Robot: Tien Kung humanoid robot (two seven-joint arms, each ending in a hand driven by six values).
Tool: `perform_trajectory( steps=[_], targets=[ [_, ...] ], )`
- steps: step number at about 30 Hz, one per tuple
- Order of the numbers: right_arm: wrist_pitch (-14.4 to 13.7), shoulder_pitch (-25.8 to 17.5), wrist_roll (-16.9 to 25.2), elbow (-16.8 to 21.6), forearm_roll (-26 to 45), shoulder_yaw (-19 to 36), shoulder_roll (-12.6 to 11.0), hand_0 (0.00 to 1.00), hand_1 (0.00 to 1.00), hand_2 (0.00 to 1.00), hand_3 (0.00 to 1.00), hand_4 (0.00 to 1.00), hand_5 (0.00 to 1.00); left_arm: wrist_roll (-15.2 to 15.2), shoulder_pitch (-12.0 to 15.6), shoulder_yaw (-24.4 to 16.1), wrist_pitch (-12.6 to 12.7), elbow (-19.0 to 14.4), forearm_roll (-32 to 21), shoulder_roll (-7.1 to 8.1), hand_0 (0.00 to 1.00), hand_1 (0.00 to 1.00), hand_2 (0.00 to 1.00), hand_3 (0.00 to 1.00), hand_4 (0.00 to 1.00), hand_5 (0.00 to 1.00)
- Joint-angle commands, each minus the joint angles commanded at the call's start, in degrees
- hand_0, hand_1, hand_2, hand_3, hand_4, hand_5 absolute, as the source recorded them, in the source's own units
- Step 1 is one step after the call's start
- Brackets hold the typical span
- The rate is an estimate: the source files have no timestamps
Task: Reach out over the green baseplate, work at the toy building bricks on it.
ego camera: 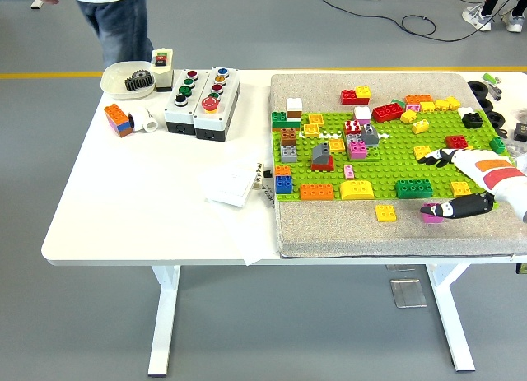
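My right hand came in from the right edge, low over the near right corner of the baseplate. Fingers were loosely spread and held nothing: one dark fingertip lay out over the studs, the thumb lower, its tip just beside a pink brick on the grey mat in front of the plate. I could not tell whether thumb and brick touched. Left arm not in view.

Closest on the plate, just past the fingertip: a yellow brick. Below the fingers, toward me: a green brick, long axis running left-right along the plate's near edge, studs up. Further left along the same edge: a yellow domed piece and an orange brick, both lying left-right too. A loose yellow brick sat on the mat left of the thumb.

Handling, as judged: hard plastic, light, rigid, smooth-sided, not fragile. Pressed-on bricks should resist a straight pull; tilting probably frees them. Best hold on the green brick is across its short width, thumb on the near long face, finger on the far one. The plate itself lay flat, long axis left-right.

Far left of the hand, well apart: a button box, untouched.
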Motion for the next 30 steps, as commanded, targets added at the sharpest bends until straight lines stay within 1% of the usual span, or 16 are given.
perform_trajectory(
  steps=[4, 11, 12, 13, 17, 18, 24, 25, 30],
  targets=[
    [0.68, 0.33, -0.32, 0.00, -2.63, -1.04, -0.07, 0.670, 0.649, 0.696, 0.745, 0.998, 0.353, -0.04, 0.02, 0.05, 0.00, -0.01, -0.08, 0.00, 0.861, 0.888, 0.882, 0.744, 0.736, 0.653],
    [1.48, 1.66, -0.62, -1.21, -4.70, -2.90, 0.07, 0.657, 0.646, 0.690, 0.735, 0.998, 0.345, -0.04, 0.02, 0.04, 0.01, -0.03, -0.02, 0.01, 0.861, 0.889, 0.882, 0.742, 0.736, 0.653],
    [1.48, 1.86, -0.66, -1.49, -4.81, -3.20, 0.11, 0.657, 0.646, 0.690, 0.735, 0.998, 0.345, -0.04, 0.02, 0.04, 0.01, -0.03, -0.02, 0.01, 0.861, 0.889, 0.882, 0.742, 0.736, 0.653],
    [1.44, 2.03, -0.71, -1.77, -4.88, -3.47, 0.14, 0.644, 0.631, 0.677, 0.719, 0.998, 0.322, -0.04, 0.01, 0.05, 0.01, -0.03, -0.03, 0.02, 0.860, 0.888, 0.881, 0.744, 0.736, 0.653],
    [1.21, 2.47, -0.88, -2.77, -5.16, -4.06, 0.34, 0.644, 0.631, 0.677, 0.719, 0.998, 0.322, -0.04, 0.01, 0.05, 0.01, -0.04, -0.03, 0.02, 0.860, 0.888, 0.881, 0.744, 0.736, 0.653],
    [1.14, 2.57, -0.93, -3.04, -5.27, -4.17, 0.41, 0.620, 0.618, 0.667, 0.657, 0.997, 0.310, -0.04, 0.01, 0.05, 0.02, -0.04, -0.03, 0.03, 0.860, 0.888, 0.881, 0.744, 0.736, 0.654],
    [0.27, 3.06, -1.15, -5.46, -5.28, -4.52, 1.19, 0.620, 0.618, 0.667, 0.657, 0.997, 0.310, -0.06, -0.03, 0.09, 0.03, -0.05, -0.07, 0.06, 0.860, 0.888, 0.881, 0.744, 0.736, 0.654],
    [0.20, 3.09, -1.16, -5.70, -5.22, -4.55, 1.23, 0.602, 0.610, 0.649, 0.612, 0.950, 0.296, -0.06, -0.03, 0.10, 0.03, -0.05, -0.07, 0.06, 0.861, 0.888, 0.881, 0.744, 0.736, 0.654],
    [0.19, 3.41, -1.18, -6.80, -5.17, -4.94, 1.42, 0.602, 0.610, 0.649, 0.612, 0.950, 0.296, -0.05, -0.05, 0.09, 0.04, -0.06, -0.06, 0.06, 0.861, 0.888, 0.881, 0.744, 0.736, 0.654]
  ],
)
